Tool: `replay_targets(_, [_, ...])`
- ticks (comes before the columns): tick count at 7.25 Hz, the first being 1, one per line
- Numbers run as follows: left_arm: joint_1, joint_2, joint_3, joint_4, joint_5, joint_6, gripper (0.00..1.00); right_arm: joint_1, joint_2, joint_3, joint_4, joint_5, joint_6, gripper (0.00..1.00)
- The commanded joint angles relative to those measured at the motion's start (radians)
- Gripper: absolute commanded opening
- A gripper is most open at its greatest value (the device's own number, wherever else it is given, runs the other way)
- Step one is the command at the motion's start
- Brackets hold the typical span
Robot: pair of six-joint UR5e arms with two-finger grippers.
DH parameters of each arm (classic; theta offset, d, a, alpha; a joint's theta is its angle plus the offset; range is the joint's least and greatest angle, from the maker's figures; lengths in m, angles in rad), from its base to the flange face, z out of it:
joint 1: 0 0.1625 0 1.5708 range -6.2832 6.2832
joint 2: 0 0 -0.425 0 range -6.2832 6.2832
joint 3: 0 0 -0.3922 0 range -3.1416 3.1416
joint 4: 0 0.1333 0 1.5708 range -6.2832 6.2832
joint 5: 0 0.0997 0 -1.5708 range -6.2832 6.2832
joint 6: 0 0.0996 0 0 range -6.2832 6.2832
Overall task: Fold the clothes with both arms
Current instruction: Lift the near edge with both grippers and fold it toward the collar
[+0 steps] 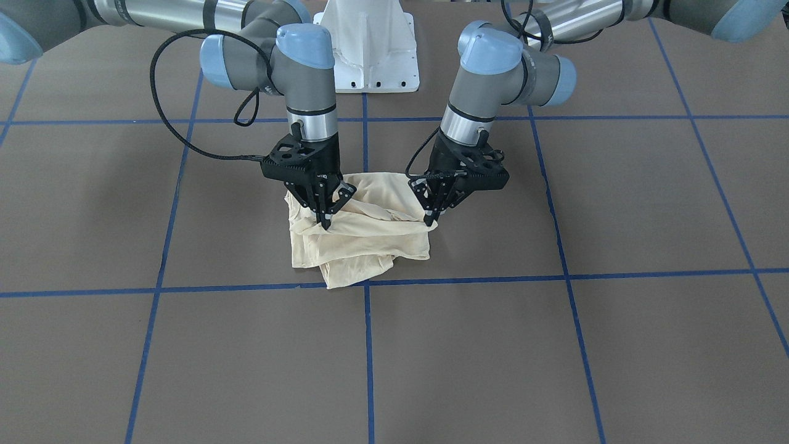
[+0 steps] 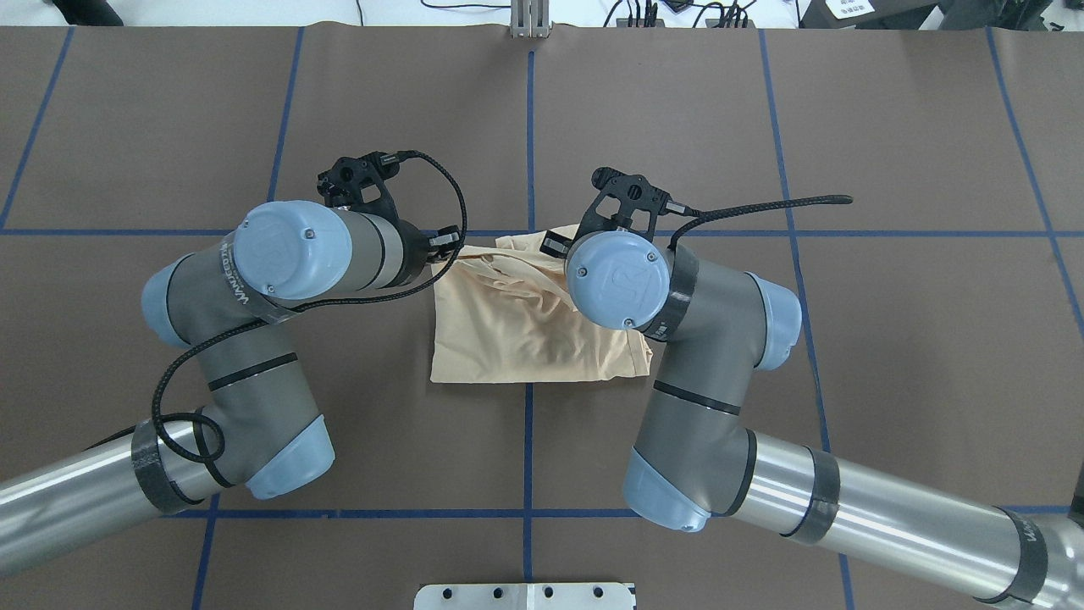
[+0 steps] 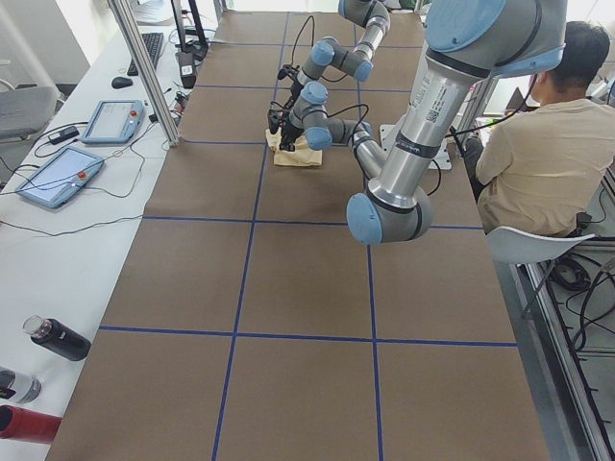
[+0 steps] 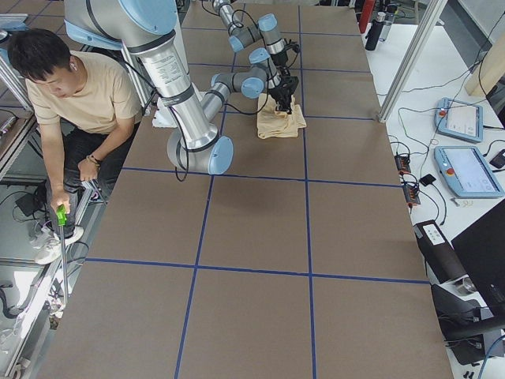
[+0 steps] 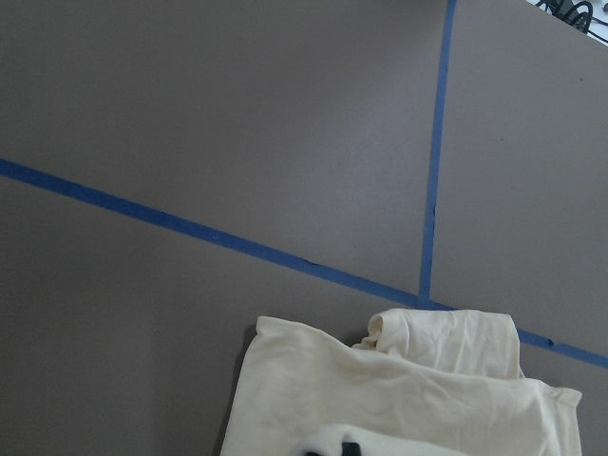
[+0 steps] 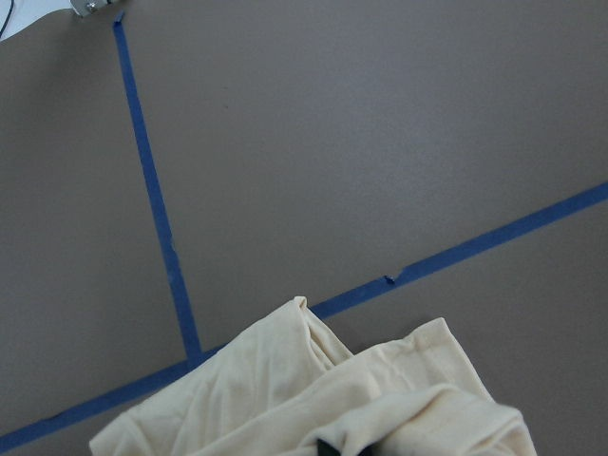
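Shirt [image 1: 360, 250]: pale cream, gathered into a rumpled, roughly square bundle several layers deep. You will find it mid-table [image 1: 555, 357] on the brown cover, astride the blue tape line [image 1: 368, 345] that runs away from the robot. The bundle's far edge, the one away from the robot, just overlaps the crossing tape line, and a loose fold pokes out there.

Left gripper [image 1: 431, 217]: down at the bundle's left side and tilted inward. Its fingertips are drawn together with a ridge of cloth pinched between them, and the fabric rises a little to meet the tips. Its wrist camera shows cream cloth bunched round a dark tip at the bottom edge.

Right gripper [image 1: 325, 223]: at the bundle's right side, tilted about as much. Its tips are narrowed and closed onto a fold of the top layer. Its wrist camera shows much the same, cloth crowding a dark tip.

Arms: the left arm [image 2: 288, 254] and right arm [image 2: 703, 339] bend in from either side. From overhead, the right wrist hides the bundle's far right part, and the left wrist sits just beside its left edge.

Surroundings: a white pedestal [image 1: 368, 55] stands at the robot's side of the table. A person [image 3: 533, 154] in a beige top sits beside it. Touch panels [image 3: 113, 120] and bottles [image 3: 56, 338] lie on the white bench along the far side.
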Motion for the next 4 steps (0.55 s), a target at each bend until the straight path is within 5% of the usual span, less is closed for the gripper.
replay_targets(1, [-0.006, -0.003, 0.042, -0.020, 0.001, 0.013, 0.06, 0.028, 0.028, -0.061, 0.022, 0.026, -0.060, 0.20])
replay_targets(2, [-0.006, -0.005, 0.041, -0.023, 0.000, 0.104, 0.99, 0.040, 0.037, -0.063, 0.022, 0.035, -0.151, 0.99])
replay_targets(4, [-0.046, 0.003, 0.003, -0.023, -0.041, 0.223, 1.00, 0.089, 0.072, -0.040, 0.012, 0.214, -0.200, 1.00])
